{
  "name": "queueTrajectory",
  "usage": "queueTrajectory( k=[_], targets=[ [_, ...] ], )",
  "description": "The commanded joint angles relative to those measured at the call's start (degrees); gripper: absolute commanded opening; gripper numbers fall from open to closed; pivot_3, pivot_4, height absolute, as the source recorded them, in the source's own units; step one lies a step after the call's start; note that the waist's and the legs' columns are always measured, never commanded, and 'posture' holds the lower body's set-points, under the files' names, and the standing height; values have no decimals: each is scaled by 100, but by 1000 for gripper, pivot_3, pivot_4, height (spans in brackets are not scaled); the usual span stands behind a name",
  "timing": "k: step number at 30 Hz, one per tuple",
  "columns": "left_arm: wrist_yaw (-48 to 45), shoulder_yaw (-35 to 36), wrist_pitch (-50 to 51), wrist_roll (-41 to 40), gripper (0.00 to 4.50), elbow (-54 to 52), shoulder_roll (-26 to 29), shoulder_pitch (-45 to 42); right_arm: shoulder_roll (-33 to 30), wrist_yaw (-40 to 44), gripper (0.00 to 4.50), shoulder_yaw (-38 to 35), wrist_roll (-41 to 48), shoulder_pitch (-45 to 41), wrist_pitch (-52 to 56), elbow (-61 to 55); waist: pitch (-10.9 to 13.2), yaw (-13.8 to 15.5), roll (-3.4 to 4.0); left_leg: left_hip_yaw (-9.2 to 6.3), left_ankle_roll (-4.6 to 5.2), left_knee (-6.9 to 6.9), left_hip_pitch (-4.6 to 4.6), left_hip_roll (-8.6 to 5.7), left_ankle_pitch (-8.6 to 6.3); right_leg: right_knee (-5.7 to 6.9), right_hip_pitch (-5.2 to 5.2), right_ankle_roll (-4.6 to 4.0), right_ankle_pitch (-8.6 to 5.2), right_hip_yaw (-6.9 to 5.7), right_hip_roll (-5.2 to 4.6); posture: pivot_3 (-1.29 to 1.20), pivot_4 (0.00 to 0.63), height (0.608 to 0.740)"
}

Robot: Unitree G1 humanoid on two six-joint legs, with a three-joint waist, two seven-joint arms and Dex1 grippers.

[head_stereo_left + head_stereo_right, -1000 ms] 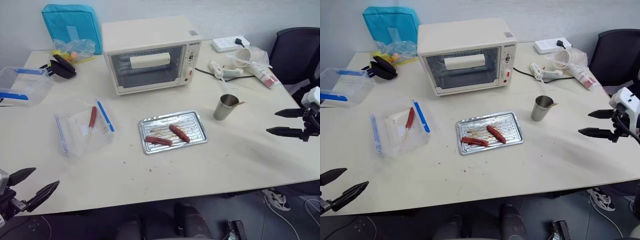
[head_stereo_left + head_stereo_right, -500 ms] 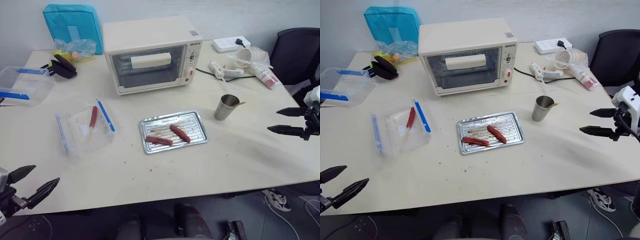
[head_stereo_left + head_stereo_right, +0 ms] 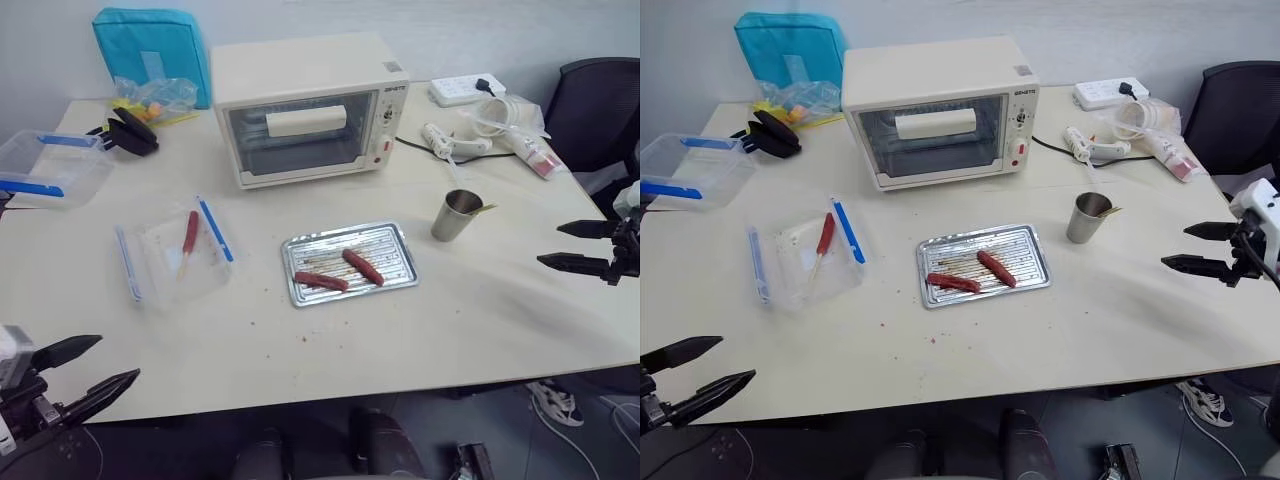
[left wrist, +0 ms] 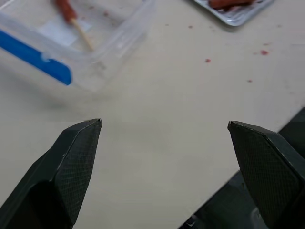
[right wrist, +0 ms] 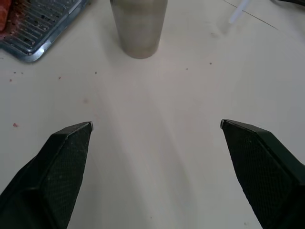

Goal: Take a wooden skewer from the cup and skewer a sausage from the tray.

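The shiny metal tray [image 3: 396, 240] lies mid-table with two reddish-brown sausages on it, one [image 3: 320, 281] to the left and one [image 3: 363, 267] to the right. Right of the tray stands the silver cup [image 3: 456, 215], and a wooden skewer tip [image 3: 483, 209] pokes over its rim. My right gripper [image 3: 549, 245] hovers open at the table's right edge, pointing toward the cup [image 5: 138, 28], well apart from it. At the near left table edge my left gripper [image 3: 118, 358] is open and empty, aimed over bare table [image 4: 157, 95].
A toaster oven [image 3: 310, 105] stands behind the tray. A clear plastic box [image 3: 175, 255] with a skewered sausage lies at the left, another clear box [image 3: 45, 170] farther left. A power strip [image 3: 467, 88], cables and a black chair [image 3: 600, 100] are at the back right.
My left gripper has moved a little to the right along the near table edge and turned inward. The right gripper has held its place. Both stay open.
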Motion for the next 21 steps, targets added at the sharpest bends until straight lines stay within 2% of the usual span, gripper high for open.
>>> queueTrajectory(
  k=[1, 5, 8, 11, 13, 17, 19, 21],
  targets=[
    [-117, 208, 288, -564, 4500, -55, 510, -481, 17, -331, 4491, -526, 493, 357, 521, -866, -1, 11, 1, 0, 0, 2, 0, -1, 1, 3, 0, 1, 0, 1, 0, 0, 150, 740],
    [-68, -342, 509, -1059, 4500, 121, 1266, -1581, 340, -1206, 4491, -1139, 987, 1388, 1434, -2631, -2, 24, -1, -10, -5, 14, 0, 0, 5, 21, 4, 4, 2, -4, -1, 0, 150, 740],
    [186, -1250, 466, -1294, 4500, 260, 1627, -2751, 729, -1990, 4491, -1624, 1481, 2174, 2479, -4344, -5, 49, 8, -9, -7, 19, 2, -1, 5, 37, 4, 6, 4, 0, -2, 0, 150, 740],
    [438, -2439, 465, -1269, 4500, 479, 1558, -4132, 1371, -3147, 4491, -1910, 1801, 2739, 3309, -6039, -7, 121, 17, -3, -17, 20, 7, -4, 9, 53, 2, 8, 4, 8, 7, 0, 150, 740],
    [469, -3044, 464, -1136, 4500, 594, 1428, -4776, 1834, -4003, 4491, -1993, 1919, 2777, 3840, -6744, -6, 133, 16, 2, -23, 21, 9, -9, 11, 55, 1, 9, 5, 12, 15, 0, 150, 740],
    [488, -3974, 375, -780, 4500, 798, 1074, -5631, 2771, -5537, 4491, -1911, 1795, 2555, 4285, -7496, -7, 156, 15, 5, -26, 23, 10, -14, 12, 55, 0, 8, 5, 13, 24, 0, 150, 740],
    [467, -4272, 308, -570, 4500, 851, 923, -5863, 3115, -6052, 4491, -1864, 1767, 2487, 4427, -7740, -7, 161, 15, 5, -26, 23, 8, -15, 13, 54, 0, 9, 5, 13, 26, 0, 150, 740],
    [441, -4389, 288, -452, 4500, 899, 837, -5982, 3202, -6229, 4112, -1775, 1778, 2551, 4510, -7983, -7, 162, 15, 5, -25, 22, 2, -16, 13, 55, -2, 9, 5, 12, 29, 0, 150, 740]
  ],
)
